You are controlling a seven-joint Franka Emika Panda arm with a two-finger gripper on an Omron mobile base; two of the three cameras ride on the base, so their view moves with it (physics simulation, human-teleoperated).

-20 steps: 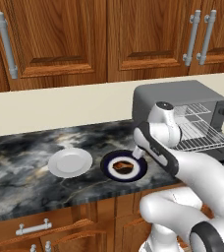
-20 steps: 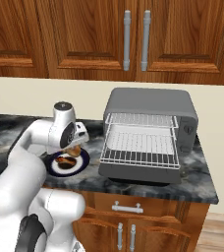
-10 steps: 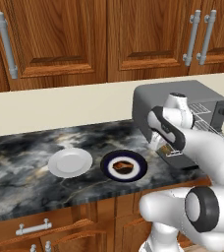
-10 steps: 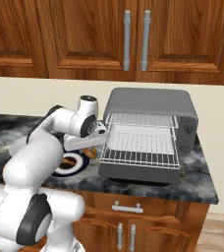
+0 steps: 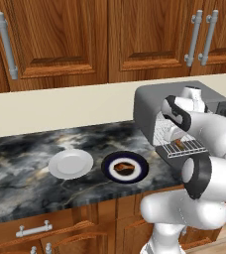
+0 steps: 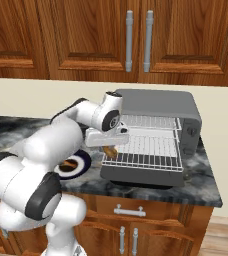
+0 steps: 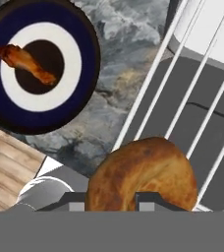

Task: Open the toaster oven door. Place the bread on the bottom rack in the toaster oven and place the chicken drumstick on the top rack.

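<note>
The toaster oven stands at the counter's right end. Its door hangs open, folded down under the drawn-out bottom rack. The top rack sits inside above it. My gripper is shut on the bread, a golden-tan bun, holding it just over the bottom rack's front left corner. The bread shows small at the rack edge beside the arm. Left of the oven, the chicken drumstick lies on a dark blue plate; it appears too in the left base view.
A bare white plate rests on the marble counter left of the dark blue plate. Wooden wall cabinets hang above, and drawers run below the counter's front edge. My own arm crosses in front of the oven's left side.
The arm has swung right, carrying the bread from above the dark blue plate to the oven's drawn-out bottom rack. The drumstick stays on the plate.
</note>
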